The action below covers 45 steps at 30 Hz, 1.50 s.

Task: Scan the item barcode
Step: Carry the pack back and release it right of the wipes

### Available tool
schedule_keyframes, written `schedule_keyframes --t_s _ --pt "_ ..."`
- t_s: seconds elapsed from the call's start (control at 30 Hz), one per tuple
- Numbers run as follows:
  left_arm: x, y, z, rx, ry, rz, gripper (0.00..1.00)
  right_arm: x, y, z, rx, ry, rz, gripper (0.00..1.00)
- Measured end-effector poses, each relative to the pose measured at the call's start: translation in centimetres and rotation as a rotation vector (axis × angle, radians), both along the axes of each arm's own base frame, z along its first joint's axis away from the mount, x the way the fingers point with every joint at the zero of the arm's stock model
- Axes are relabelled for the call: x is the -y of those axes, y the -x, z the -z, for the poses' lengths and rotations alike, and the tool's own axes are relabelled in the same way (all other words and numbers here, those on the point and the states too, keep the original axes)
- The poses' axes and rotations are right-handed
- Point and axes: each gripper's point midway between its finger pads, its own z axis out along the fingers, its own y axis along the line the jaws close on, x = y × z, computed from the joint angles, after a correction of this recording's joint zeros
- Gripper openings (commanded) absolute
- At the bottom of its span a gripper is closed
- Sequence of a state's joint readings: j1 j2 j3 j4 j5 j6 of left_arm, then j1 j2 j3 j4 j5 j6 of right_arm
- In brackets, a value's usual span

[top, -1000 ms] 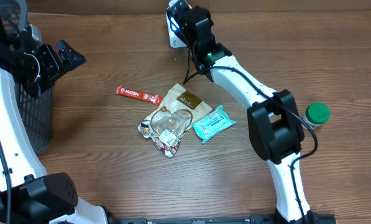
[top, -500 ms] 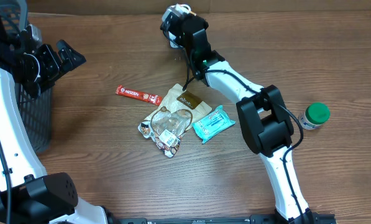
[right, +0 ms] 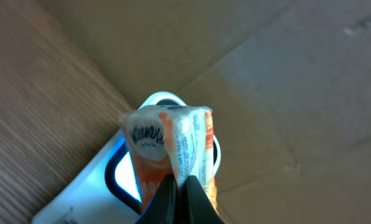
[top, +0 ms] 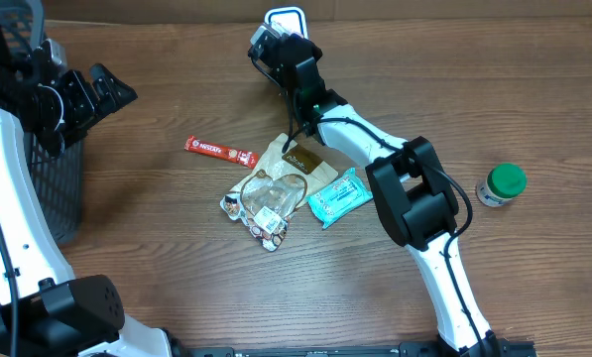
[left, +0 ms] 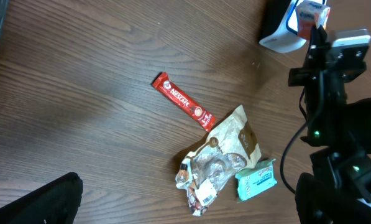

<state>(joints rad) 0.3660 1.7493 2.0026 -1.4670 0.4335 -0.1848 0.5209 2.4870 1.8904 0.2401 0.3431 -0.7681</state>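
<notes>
The counter (top: 177,258) is mid-brown with a dark wood grain. On it lie a red stick sachet (top: 220,151) with white lettering, a tan pouch (top: 302,161) bearing a dark brown label and a clear window, and a turquoise packet (top: 341,196). The jar (top: 506,180) has a green lid. The mesh basket (top: 62,188) is black. The scanner (right: 110,180) is white with a blue glow, and the tissue pack (right: 166,149) is orange and white with dark lettering.
</notes>
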Motion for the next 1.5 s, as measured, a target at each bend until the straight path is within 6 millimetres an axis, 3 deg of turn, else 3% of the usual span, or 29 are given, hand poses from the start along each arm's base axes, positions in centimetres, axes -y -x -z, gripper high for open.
schedule_keyframes --t_s 0.1,0.23,0.37,0.4,0.43,0.53,0.7,0.9,1.07,1.17,1.3,1.5 --pt "0.0 0.0 0.0 0.0 0.0 0.0 1.0 0.3 0.9 -1.4 -0.066 -0.085 0.034 0.05" --pt "0.0 0.0 0.0 -0.001 0.0 0.0 1.0 2.2 3.5 -6.4 -0.174 -0.193 0.105 0.08" --pt "0.0 0.0 0.0 0.0 0.0 0.0 1.0 6.2 8.1 -11.4 -0.317 -0.259 0.208 0.08" --pt "0.0 0.0 0.0 0.0 0.0 0.0 1.0 8.9 10.8 -12.9 -0.395 -0.286 0.282 0.09" --pt "0.0 0.0 0.0 -0.001 0.0 0.0 1.0 10.0 11.9 -12.8 -0.442 -0.289 0.319 0.09" --pt "0.0 0.0 0.0 -0.002 0.001 0.0 1.0 14.6 17.2 -10.4 -0.665 -0.261 0.503 0.05" --pt "0.0 0.0 0.1 -0.001 0.001 0.0 1.0 20.9 23.5 -4.7 -0.943 -0.238 0.83 0.05" --pt "0.0 0.0 0.1 -0.002 0.001 0.0 1.0 25.6 26.3 1.6 -1.046 -0.263 1.053 0.09" --pt "0.0 0.0 0.1 -0.002 0.001 0.0 1.0 27.8 27.5 4.5 -1.077 -0.277 1.137 0.23" --pt "0.0 0.0 0.1 -0.002 0.001 0.0 1.0 28.4 27.4 5.1 -1.069 -0.299 1.153 0.24" --pt "0.0 0.0 0.1 -0.001 0.001 0.0 1.0 27.0 26.2 5.4 -1.072 -0.392 1.108 0.26" --pt "0.0 0.0 0.1 -0.002 0.001 0.0 1.0 21.8 24.8 5.9 -1.191 -0.625 0.929 0.31"
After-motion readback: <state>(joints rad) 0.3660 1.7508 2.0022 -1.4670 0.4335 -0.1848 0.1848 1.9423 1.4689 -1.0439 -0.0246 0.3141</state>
